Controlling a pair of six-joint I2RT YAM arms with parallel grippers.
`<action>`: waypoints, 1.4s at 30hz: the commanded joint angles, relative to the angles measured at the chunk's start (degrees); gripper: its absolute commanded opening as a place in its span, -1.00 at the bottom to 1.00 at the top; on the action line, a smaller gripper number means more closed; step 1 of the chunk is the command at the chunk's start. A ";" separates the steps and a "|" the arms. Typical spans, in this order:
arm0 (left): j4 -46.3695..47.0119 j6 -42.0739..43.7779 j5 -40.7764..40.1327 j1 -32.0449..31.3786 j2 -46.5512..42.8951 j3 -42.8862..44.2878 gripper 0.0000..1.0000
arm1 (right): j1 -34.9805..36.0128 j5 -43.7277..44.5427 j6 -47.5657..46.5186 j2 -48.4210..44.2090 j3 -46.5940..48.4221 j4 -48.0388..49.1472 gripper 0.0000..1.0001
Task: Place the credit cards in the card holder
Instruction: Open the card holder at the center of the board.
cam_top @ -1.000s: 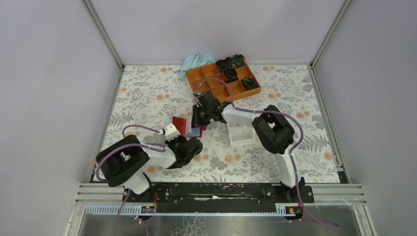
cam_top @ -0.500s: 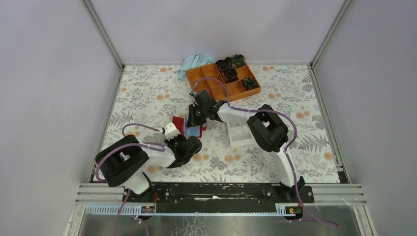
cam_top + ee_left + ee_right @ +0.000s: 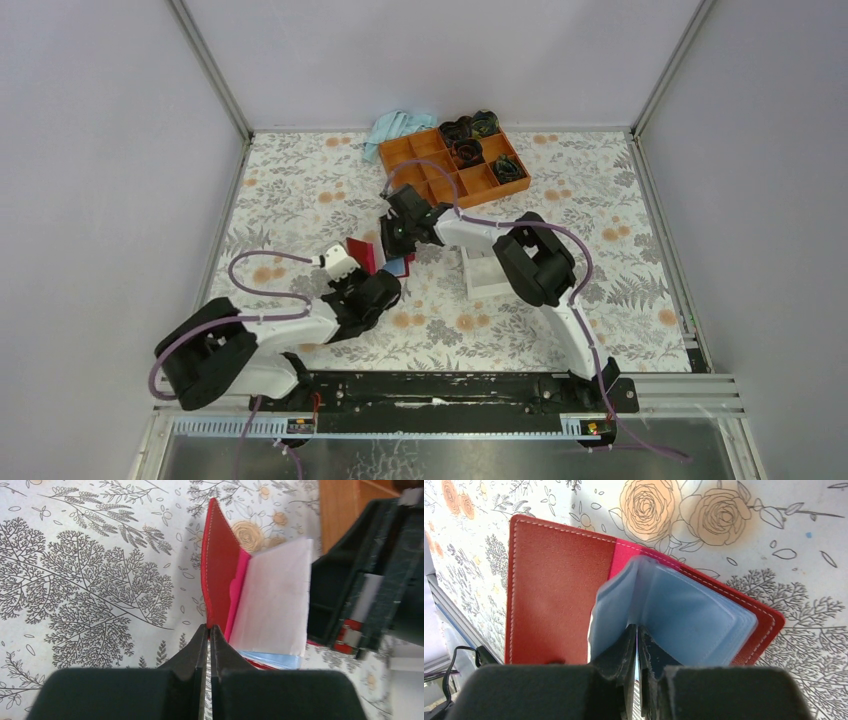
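Floral table (image 3: 300, 190): arms (image 3: 300, 325) converge; left pincer (image 3: 209, 629), right pincer (image 3: 638, 629) pinch card holder (image 3: 559, 580).

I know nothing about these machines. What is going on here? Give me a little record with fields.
left hand: shut on the red cover of the card holder, holding it up
right hand: pinching one of the clear sleeves inside the holder
card holder: open, between the two hands on the flowered table
far side: orange tray with dark items; blue cloth behind it
by the right arm: whitish box
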 commanded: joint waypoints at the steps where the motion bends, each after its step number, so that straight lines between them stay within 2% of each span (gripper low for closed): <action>1: -7.28 -0.28 2.79 0.35 -6.42 1.22 -0.90 | 0.87 4.00 -2.05 2.91 2.57 -4.91 -0.77; 5: -6.93 5.25 6.47 -0.29 -12.43 2.89 -0.91 | 0.85 4.64 -1.99 3.75 2.92 -5.39 -0.78; 11: -10.07 9.52 10.10 -1.20 -13.59 7.37 -0.86 | 0.85 5.15 -1.98 4.58 4.13 -6.24 -0.78; 13: -12.10 9.64 10.54 -1.40 -13.66 8.04 -0.74 | 0.86 5.17 -1.95 4.85 4.35 -6.31 -0.79; 17: -15.11 9.22 11.02 -1.46 -13.58 7.74 -0.40 | 0.87 4.83 -1.89 5.24 4.22 -6.24 -0.81; 26: -17.84 7.77 12.77 -1.42 -15.66 6.42 -0.16 | 1.04 4.38 -1.84 5.17 2.11 -5.21 -0.81; 34: -21.28 9.82 15.16 -2.98 -21.06 11.71 -0.11 | 2.07 6.39 -2.27 4.57 1.75 -4.97 -0.81; 42: -22.51 9.87 14.13 -6.55 -15.10 17.00 -0.10 | 3.10 9.94 -3.19 3.08 0.70 -5.09 -0.82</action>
